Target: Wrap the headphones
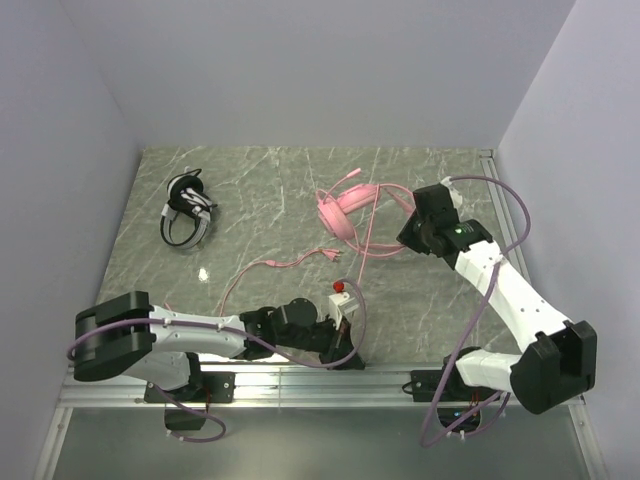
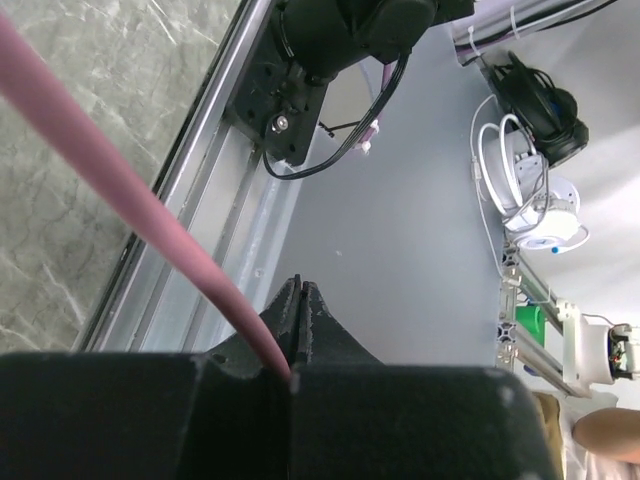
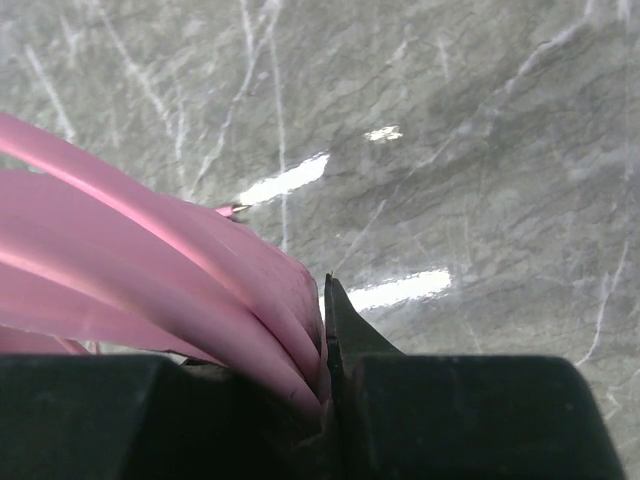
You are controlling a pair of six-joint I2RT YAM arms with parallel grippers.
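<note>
Pink headphones (image 1: pixel 343 212) lie far-centre on the table (image 1: pixel 260 190), their pink cable (image 1: pixel 275 264) trailing toward the near side; the right gripper (image 3: pixel 327 290), just right of them, grips their pink headband, and the left gripper (image 2: pixel 300 285), nearer, is clamped on one strand

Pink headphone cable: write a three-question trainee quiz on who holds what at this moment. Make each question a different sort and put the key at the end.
1. True or false: a gripper is holding the black-and-white headset.
2. Multiple choice: the left gripper is shut on A) the pink cable, B) a black cable, C) nothing.
3. Short answer: does the right gripper clamp the pink cable or the headphones' headband?
Key: 1 false, it lies alone at the far left of the table. 2 A. 3 the headband.
</note>
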